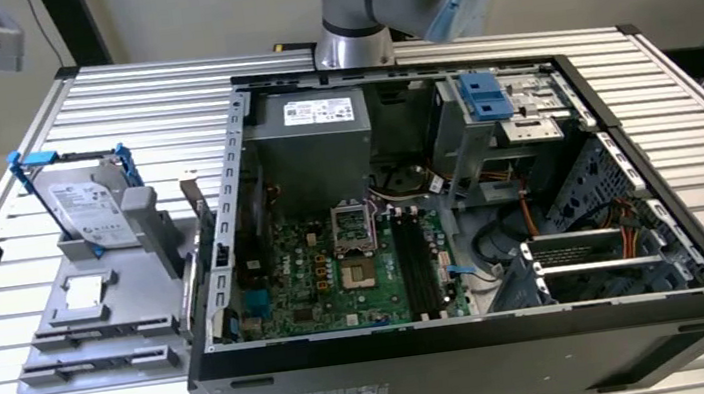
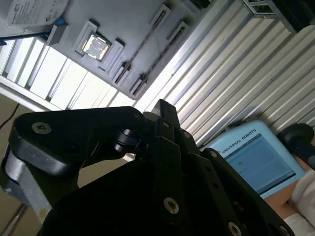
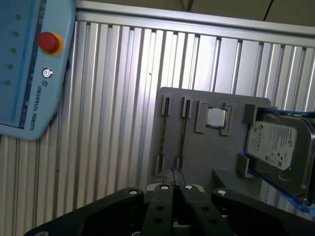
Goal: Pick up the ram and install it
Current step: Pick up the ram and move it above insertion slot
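In the exterior view a flat grey holder plate (image 1: 143, 303) lies on the ribbed aluminium table (image 1: 151, 91), with the open black computer case (image 1: 481, 372) just beside it on the exterior view's right. A boxy silver hard drive (image 1: 92, 211) stands upright at the plate's end opposite its grooves. In the second wrist view the black gripper (image 2: 163, 109) hangs above the plate. A thin dark strip (image 2: 141, 44) runs along each narrow groove, and whether either is the ram I cannot tell. In the first wrist view the fingers (image 3: 165, 201) are pressed together, grasping nothing, their tips seen over the plate's grooved end.
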Tool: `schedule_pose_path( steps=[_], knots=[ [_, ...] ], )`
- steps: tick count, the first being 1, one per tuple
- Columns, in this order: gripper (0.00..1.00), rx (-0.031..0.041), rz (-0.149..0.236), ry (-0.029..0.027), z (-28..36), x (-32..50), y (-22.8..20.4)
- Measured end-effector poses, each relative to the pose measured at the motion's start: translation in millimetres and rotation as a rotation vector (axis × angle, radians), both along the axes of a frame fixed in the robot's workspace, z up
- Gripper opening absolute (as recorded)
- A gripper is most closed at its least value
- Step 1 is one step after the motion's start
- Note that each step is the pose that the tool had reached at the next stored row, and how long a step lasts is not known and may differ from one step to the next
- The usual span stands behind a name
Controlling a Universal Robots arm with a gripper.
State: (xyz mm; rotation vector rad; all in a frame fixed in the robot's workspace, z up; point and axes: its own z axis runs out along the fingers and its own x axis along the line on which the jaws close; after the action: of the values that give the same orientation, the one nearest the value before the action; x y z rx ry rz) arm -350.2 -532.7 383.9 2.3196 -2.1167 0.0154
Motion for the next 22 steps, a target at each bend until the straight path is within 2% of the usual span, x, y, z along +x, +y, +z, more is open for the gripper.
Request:
schedule_pose_path(
  steps=[3,14,15,22],
  knots=[
    [0.00,0.0001,-0.036,-0.0017,-0.3,0.0,0.1],
    [0.00,0.0001,-0.037,-0.0018,-0.3,0.0,0.1],
    [1.00,0.0001,-0.037,-0.0018,-0.3,0.0,0.1],
    [1.00,0.0001,-0.037,-0.0018,-0.3,0.0,0.1]
  ],
)
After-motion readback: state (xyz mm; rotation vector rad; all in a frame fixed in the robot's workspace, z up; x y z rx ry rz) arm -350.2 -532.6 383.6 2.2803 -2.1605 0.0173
